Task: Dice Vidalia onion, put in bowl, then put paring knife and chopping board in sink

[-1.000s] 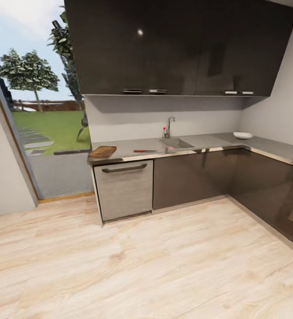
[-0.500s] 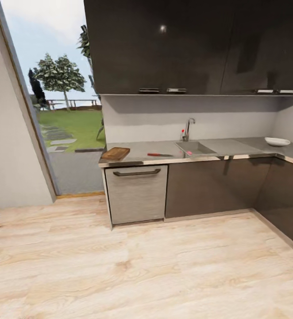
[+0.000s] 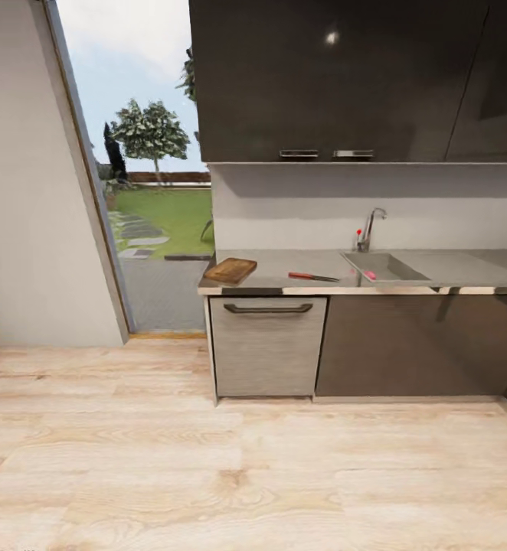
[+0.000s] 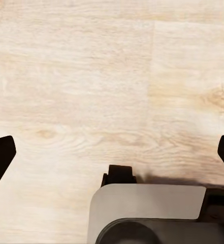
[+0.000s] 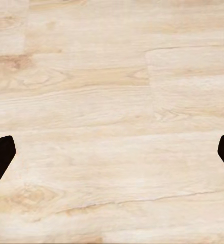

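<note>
The Vidalia onion (image 3: 370, 275) lay inside the sink (image 3: 395, 268), a small pink-red bulb against the basin's near left corner. The sink was set into the grey desk (image 3: 453, 269), with the chrome tap (image 3: 370, 226) standing at its back edge. On the desk beside the sink lay the paring knife (image 3: 312, 276), its orange-red handle pointing away from the basin and its dark blade toward it. Further along, near the desk's end by the doorway, sat the chopping board (image 3: 230, 270), lying flat and apart from the knife.

Below the desk were a pale dishwasher front (image 3: 266, 347) with a dark handle and dark cabinet doors (image 3: 414, 344); dark wall cabinets (image 3: 345, 76) hung above. A glass door (image 3: 142, 176) opened onto grass and trees.

The left gripper (image 4: 112, 155) hung over the light wooden floor (image 3: 230, 474), its jaws spread wide with nothing between them. The right gripper (image 5: 112, 157) was likewise over the floor, jaws wide apart and holding nothing.
</note>
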Robot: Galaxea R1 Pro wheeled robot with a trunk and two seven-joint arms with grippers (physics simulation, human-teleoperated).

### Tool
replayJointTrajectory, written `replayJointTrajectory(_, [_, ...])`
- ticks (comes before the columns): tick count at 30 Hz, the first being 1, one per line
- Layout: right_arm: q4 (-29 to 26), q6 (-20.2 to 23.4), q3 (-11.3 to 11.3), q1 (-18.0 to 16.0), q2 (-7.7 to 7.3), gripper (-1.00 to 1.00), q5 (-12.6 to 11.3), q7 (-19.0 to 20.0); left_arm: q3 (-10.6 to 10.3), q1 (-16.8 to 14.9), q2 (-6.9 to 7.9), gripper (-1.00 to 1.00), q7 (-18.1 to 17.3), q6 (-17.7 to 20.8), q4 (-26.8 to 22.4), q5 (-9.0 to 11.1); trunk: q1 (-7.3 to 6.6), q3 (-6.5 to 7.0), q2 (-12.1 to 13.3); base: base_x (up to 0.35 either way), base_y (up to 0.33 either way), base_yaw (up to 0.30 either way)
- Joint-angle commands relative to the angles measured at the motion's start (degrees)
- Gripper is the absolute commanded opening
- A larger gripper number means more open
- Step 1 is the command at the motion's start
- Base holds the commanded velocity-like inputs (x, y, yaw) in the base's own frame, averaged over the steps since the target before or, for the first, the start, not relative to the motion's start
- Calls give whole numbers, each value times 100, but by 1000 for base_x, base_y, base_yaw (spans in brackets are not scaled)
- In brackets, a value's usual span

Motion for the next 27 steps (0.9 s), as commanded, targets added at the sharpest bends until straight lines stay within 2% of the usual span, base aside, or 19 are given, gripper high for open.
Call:
replayJointTrajectory(1, [2, -16, 1, -2, 1, 100, 0, -18, 5, -2, -3, 100, 1, -13, 3, 15, 3, -5, -2, 293, 0, 263])
replayJointTrajectory(7, [2, -15, 1, -2, 1, 100, -7, -16, 6, -2, -2, 100, -1, -13, 8, 15, 3, -5, -2, 213, 0, 95])
replayJointTrajectory(21, [2, 1, 4, -2, -25, 100, 1, -6, 2, -2, -6, 100, -7, -13, 8, 17, 3, -5, -2, 10, 0, 2])
replayJointTrajectory(27, [2, 1, -3, -2, -25, 100, 1, -12, 9, -2, -6, 100, -8, -13, 8, 23, -129, 103, 238, 0, 0, 0])
